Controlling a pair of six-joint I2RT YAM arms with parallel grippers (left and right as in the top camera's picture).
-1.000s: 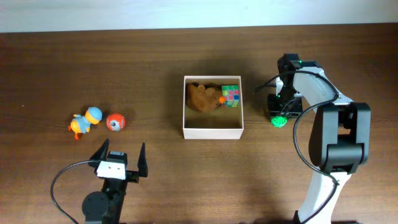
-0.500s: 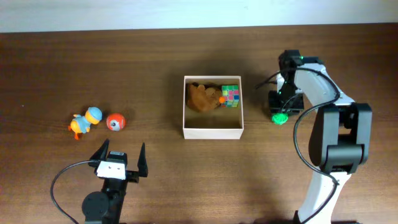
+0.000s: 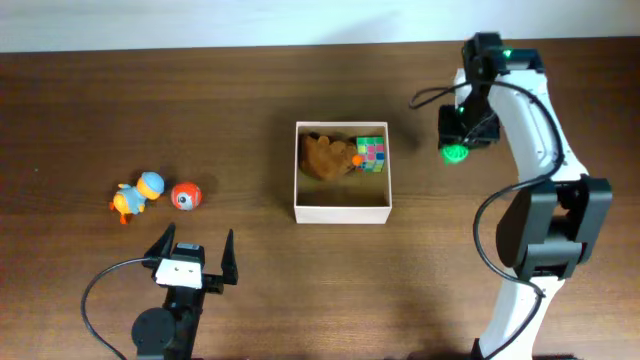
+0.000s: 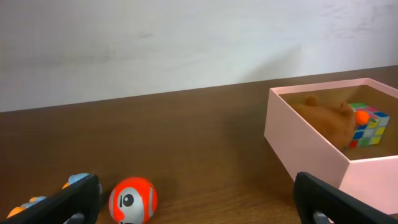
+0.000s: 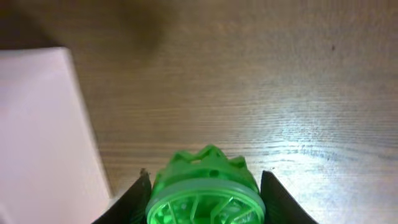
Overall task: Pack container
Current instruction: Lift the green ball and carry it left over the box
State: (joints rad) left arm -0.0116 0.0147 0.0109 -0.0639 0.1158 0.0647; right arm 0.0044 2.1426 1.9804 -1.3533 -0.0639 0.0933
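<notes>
The container (image 3: 342, 211) is a shallow white box at the table's middle; it holds a brown plush toy (image 3: 323, 157) and a colour cube (image 3: 372, 154). It shows at the right of the left wrist view (image 4: 311, 146) and the left of the right wrist view (image 5: 43, 130). My right gripper (image 3: 456, 150) is shut on a green round toy (image 5: 206, 190) and holds it above the table, right of the container. My left gripper (image 3: 192, 258) is open and empty at the front left. An orange ball (image 3: 185, 196) and a blue-and-orange duck (image 3: 135, 195) lie beyond it.
The orange ball (image 4: 132, 200) sits just ahead of the left fingers. A pale wall runs along the table's far edge. Dark wood table (image 3: 250, 100) surrounds the box.
My right gripper has lifted the green toy off the table and carried it toward the far side. The left arm has not moved.
</notes>
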